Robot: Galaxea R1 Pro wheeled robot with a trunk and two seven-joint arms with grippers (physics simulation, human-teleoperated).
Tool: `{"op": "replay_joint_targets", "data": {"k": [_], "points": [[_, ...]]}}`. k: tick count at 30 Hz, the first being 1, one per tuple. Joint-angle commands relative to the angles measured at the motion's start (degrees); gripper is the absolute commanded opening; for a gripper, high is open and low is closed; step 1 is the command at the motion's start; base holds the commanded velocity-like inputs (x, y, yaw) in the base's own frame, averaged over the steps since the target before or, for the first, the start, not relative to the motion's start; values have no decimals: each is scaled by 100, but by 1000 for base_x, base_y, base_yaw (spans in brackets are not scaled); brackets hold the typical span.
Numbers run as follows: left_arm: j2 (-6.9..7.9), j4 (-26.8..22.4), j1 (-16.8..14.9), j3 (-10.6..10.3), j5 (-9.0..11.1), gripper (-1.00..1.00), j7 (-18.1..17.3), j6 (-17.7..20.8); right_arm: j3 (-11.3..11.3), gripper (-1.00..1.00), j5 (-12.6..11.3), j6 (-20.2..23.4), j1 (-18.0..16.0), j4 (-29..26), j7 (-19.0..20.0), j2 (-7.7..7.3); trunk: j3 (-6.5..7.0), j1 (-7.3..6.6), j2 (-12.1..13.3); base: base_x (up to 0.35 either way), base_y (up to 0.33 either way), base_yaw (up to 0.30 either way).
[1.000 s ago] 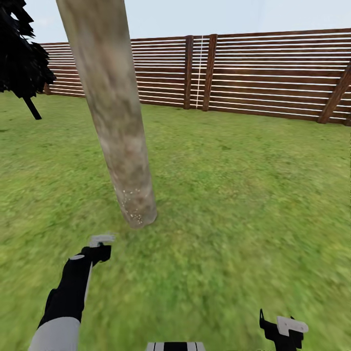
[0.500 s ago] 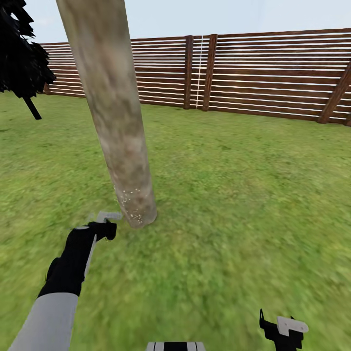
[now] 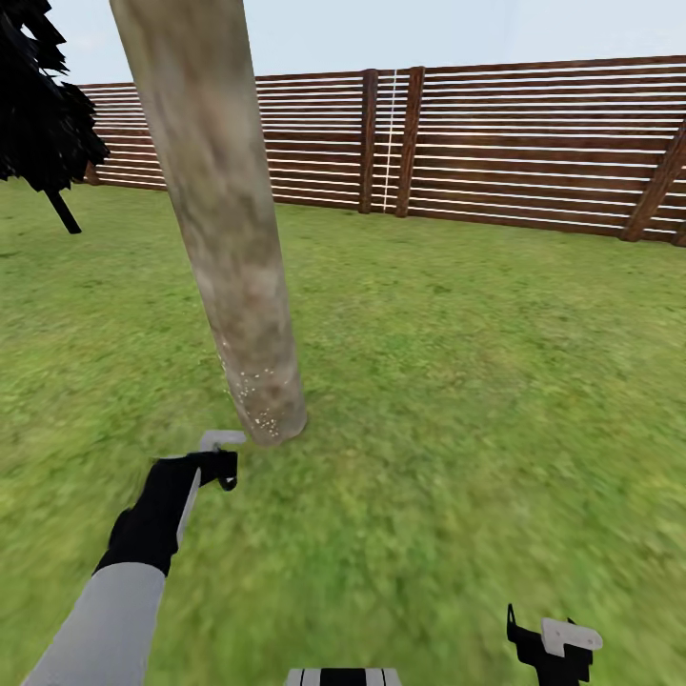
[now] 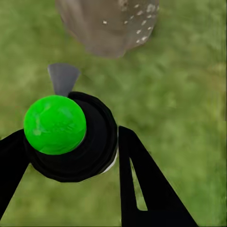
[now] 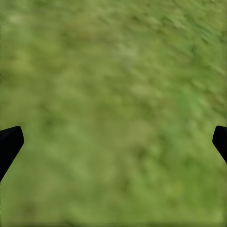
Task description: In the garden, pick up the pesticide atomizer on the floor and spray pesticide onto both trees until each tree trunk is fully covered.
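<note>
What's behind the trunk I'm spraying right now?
Behind the tree trunk lie lawn and the slatted wooden fence. The trunk covers part of the fence and the grass directly behind its base.

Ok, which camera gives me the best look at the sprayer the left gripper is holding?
The left wrist view: the atomizer sits close up between the left gripper's fingers, green top and grey nozzle clear. The head view shows it small, mostly hidden by the arm. The right wrist view looks at grass.

Grey-sleeved left arm (image 3: 105, 610), black forearm.
</note>
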Motion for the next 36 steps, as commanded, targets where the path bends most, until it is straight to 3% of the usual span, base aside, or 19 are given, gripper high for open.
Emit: {"op": "replay_joint_targets", "data": {"k": [1,3,7,10,14,18,36], "points": [[-128,24,-1,-32,-52,-100,192,-42,0,100,0,0,0,0,0,-3,0,0,0,0,0,0],[-229,43,-1,-144,-46,-100,626,-73,0,100,0,0,2,0,0,-5,0,0,0,0,0,0],[-244,-77,-2,-190,-53,-100,862,-89,0,100,0,0,2,0,0,1,0,0,0,0,0,0],[-263,-180,-1,-186,-37,-100,1409,-83,0,100,0,0,0,-2,0,1,0,0,0,0,0,0],[-266,193,-1,-155,-10,-100,1703,-269,0,100,-6,0,3,-1,0,3,0,0,0,0,-145,155],[-275,391,7,-152,-3,-100,1762,-758,0,100,-7,0,3,-1,0,4,0,0,0,11,-261,267],[-402,450,145,-177,-10,-100,1758,-814,0,100,0,0,0,0,0,4,0,0,0,95,-257,36]]}}
